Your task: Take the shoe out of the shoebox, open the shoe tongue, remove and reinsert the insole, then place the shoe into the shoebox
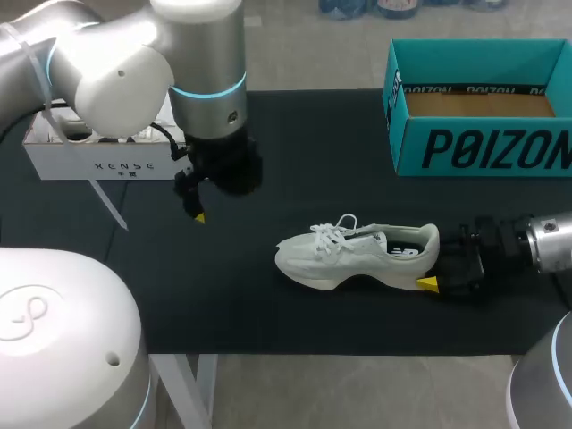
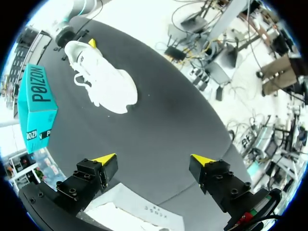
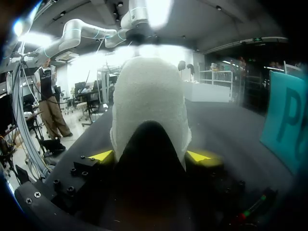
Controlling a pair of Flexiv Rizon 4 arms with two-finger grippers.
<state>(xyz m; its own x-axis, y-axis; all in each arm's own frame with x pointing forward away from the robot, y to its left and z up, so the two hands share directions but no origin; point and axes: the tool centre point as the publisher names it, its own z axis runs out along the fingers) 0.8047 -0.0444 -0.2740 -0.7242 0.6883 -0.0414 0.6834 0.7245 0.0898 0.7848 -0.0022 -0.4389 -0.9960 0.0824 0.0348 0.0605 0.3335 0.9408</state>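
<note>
Black matte tabletop [image 1: 313, 170] under even overhead light, with faint glare. A white table leg [image 1: 204, 389] shows below the near edge. A flat white box [image 1: 98, 164] sits far left.

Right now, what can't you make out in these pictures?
Insole: the shoe's upper hides the toe end in the head view; in the right wrist view the heel blocks it.
Shoebox: the head view's edge cuts off one end, and its front wall hides part of the floor.
Left gripper: the head view shows one yellow tip; its wrist covers the other.
</note>
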